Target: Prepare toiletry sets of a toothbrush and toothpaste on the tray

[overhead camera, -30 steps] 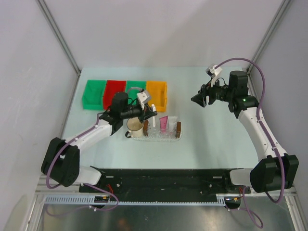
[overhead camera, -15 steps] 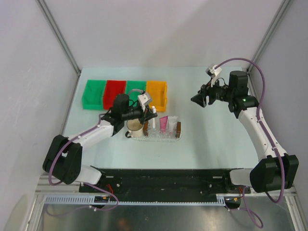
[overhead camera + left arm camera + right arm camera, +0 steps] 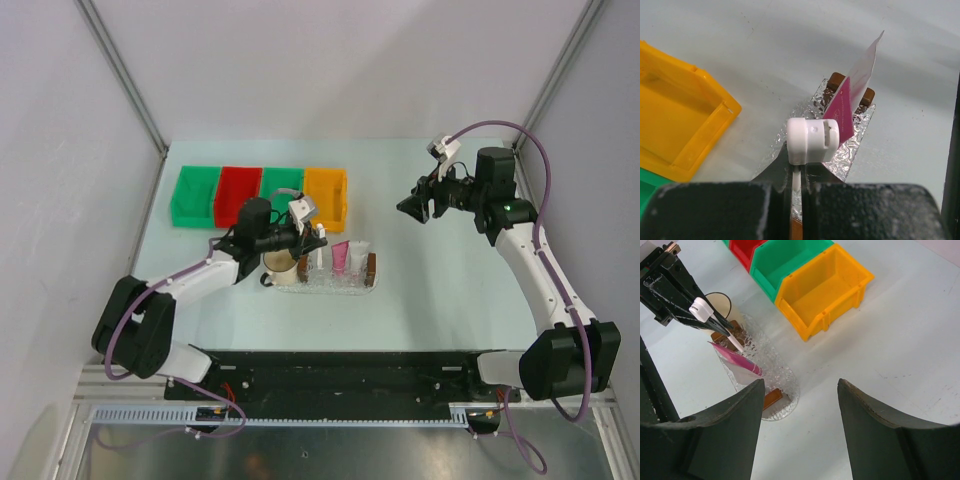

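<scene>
The left claw (image 3: 799, 172) was clenched on the toothbrush (image 3: 812, 140) above the tray (image 3: 371, 266), beside the toothpaste (image 3: 839, 112). To my eye it wanted lowering level, parallel to the tube, before letting go.

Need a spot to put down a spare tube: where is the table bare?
Bare: the table right of the tray, out to the right arm, and the near strip between tray and black base rail. Crowded: the orange bin, cup and tray cluster, where the left fingers pinch the toothbrush.
</scene>
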You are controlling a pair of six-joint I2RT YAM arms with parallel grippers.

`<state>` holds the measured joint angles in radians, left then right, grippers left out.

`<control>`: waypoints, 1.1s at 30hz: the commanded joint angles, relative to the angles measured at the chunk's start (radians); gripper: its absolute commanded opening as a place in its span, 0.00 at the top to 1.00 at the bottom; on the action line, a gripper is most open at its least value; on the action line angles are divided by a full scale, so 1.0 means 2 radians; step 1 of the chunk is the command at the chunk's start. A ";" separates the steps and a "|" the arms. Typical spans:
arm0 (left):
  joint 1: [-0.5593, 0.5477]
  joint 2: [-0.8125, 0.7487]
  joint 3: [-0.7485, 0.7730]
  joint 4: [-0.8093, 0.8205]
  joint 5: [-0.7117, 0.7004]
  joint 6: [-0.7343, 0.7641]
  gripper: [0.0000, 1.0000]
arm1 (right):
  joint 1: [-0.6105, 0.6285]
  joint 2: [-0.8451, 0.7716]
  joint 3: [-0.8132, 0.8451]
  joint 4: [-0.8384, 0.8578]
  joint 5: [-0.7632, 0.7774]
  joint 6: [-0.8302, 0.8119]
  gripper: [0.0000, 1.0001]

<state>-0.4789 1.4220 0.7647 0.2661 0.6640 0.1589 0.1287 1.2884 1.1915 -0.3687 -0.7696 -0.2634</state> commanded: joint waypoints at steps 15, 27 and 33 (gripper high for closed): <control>-0.005 0.016 -0.002 0.019 0.007 0.026 1.00 | -0.002 -0.001 0.001 0.006 -0.010 -0.006 0.35; -0.005 0.024 0.000 0.018 0.008 0.024 1.00 | -0.003 -0.002 0.001 0.004 -0.011 -0.006 0.35; -0.005 0.025 0.000 0.018 0.009 0.026 1.00 | -0.003 -0.001 0.001 0.003 -0.010 -0.006 0.35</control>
<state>-0.4820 1.4616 0.7647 0.2710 0.6647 0.1589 0.1287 1.2884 1.1912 -0.3698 -0.7753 -0.2642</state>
